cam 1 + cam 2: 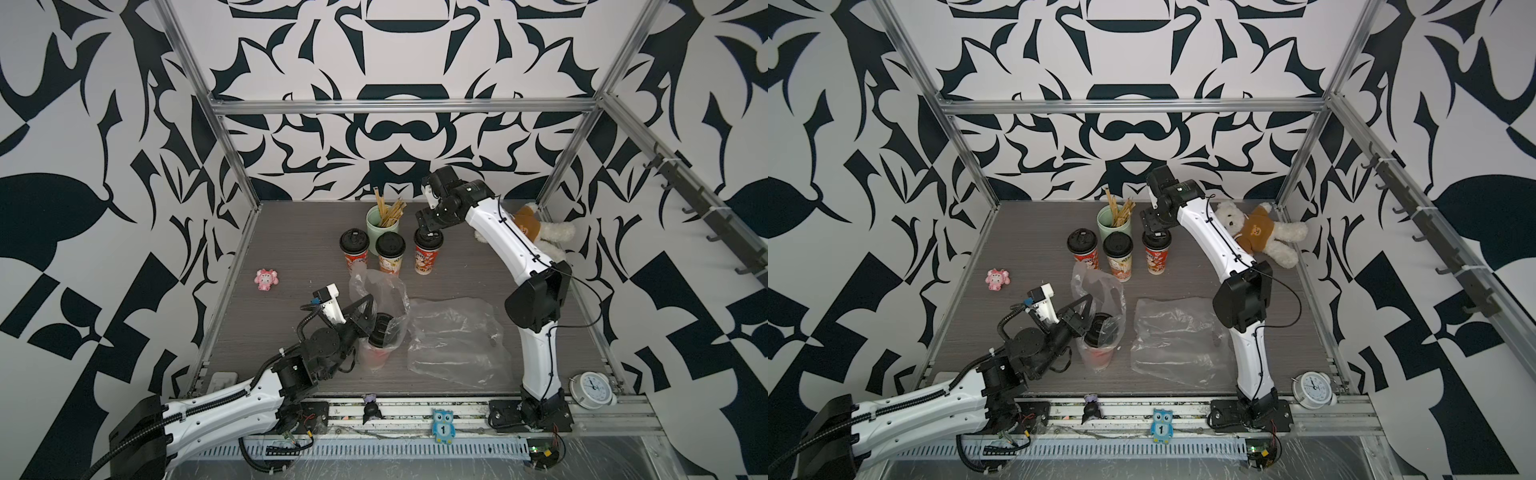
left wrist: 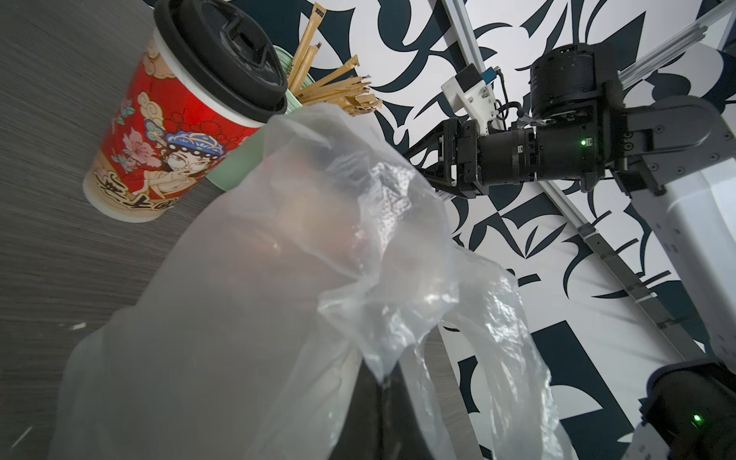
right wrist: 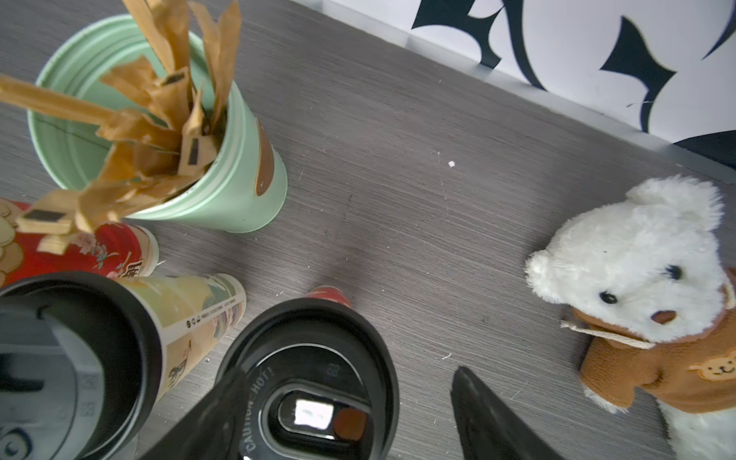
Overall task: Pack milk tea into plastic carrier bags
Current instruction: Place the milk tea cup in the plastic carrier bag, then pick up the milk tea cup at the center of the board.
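Now: my left claw (image 1: 372,318) pinched shut on bag (image 1: 382,286), bagged cup (image 1: 376,355) inside, upright on desk (image 1: 291,249). Right claw (image 3: 348,372) spread wide, straddling end cup (image 1: 424,257) lid (image 3: 314,350).

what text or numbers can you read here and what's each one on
"CAUTION HOT!": black lid below the right fingers
"1": blue owl tag on the front rail
Too small or blurred: clock numerals, characters on the red cup, fine print on the cream cup
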{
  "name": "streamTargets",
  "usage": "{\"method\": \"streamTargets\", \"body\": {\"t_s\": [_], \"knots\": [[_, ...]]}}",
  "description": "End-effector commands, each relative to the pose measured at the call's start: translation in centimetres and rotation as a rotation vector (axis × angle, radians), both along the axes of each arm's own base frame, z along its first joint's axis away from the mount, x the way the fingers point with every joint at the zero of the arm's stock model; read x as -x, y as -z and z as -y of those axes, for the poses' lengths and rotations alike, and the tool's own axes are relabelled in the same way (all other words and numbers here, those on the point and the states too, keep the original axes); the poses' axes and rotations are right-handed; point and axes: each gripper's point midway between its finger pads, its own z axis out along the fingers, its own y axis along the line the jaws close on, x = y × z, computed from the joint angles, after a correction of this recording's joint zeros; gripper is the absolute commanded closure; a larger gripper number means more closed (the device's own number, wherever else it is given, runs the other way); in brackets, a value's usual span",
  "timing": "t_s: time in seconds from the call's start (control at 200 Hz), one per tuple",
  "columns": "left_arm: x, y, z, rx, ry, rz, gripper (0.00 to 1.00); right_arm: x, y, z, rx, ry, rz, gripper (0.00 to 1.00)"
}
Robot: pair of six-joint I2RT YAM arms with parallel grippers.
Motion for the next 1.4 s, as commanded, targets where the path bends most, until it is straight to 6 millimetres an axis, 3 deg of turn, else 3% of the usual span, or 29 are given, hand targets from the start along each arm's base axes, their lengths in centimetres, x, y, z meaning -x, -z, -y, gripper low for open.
{"method": "streamTargets", "body": {"t_s": [0.0,0.705,1.395], "knots": [[0.1,-0.9,0.2,0.001,0.008,0.013,1.00,0.9,-2.5,-0.4,-0.042,-0.023,0.021,0.17],[0.2,-1.0,-0.1,0.005,0.004,0.017,1.00,2.6,-0.2,-0.8,-0.016,-0.039,-0.073,0.19],[0.3,-0.8,-0.3,0.009,0.004,0.011,1.00,2.4,1.6,-0.5,0.028,-0.034,-0.102,0.25]]}}
